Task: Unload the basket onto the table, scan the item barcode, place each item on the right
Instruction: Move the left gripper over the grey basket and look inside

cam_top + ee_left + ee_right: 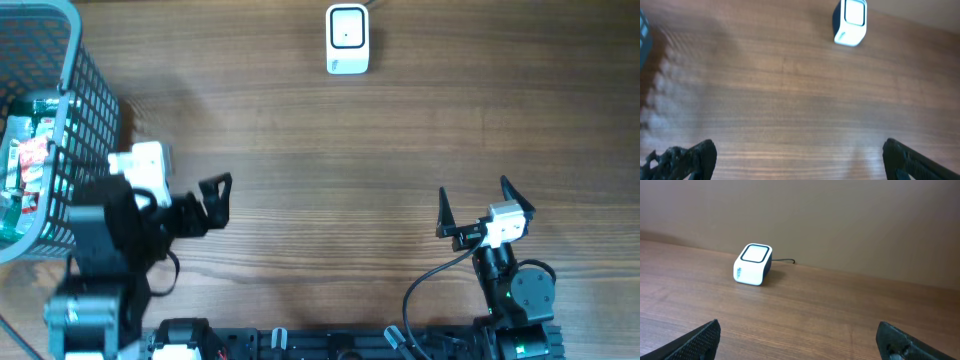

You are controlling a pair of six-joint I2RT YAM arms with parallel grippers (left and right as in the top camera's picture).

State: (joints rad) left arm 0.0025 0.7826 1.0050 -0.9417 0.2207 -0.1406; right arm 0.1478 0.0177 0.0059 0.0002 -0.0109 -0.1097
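Note:
The white barcode scanner stands at the far middle of the wooden table, its dark-rimmed white window facing up; it also shows in the left wrist view and the right wrist view. Packaged items in green, red and white lie inside the grey wire basket at the far left. My left gripper hovers just right of the basket, open and empty. Near the front right, my right gripper also stands open with nothing between its fingers.
A thin cable runs from the scanner's back towards the wall. The arm bases and a black rail line the table's front edge. Bare wood lies between the grippers and the scanner.

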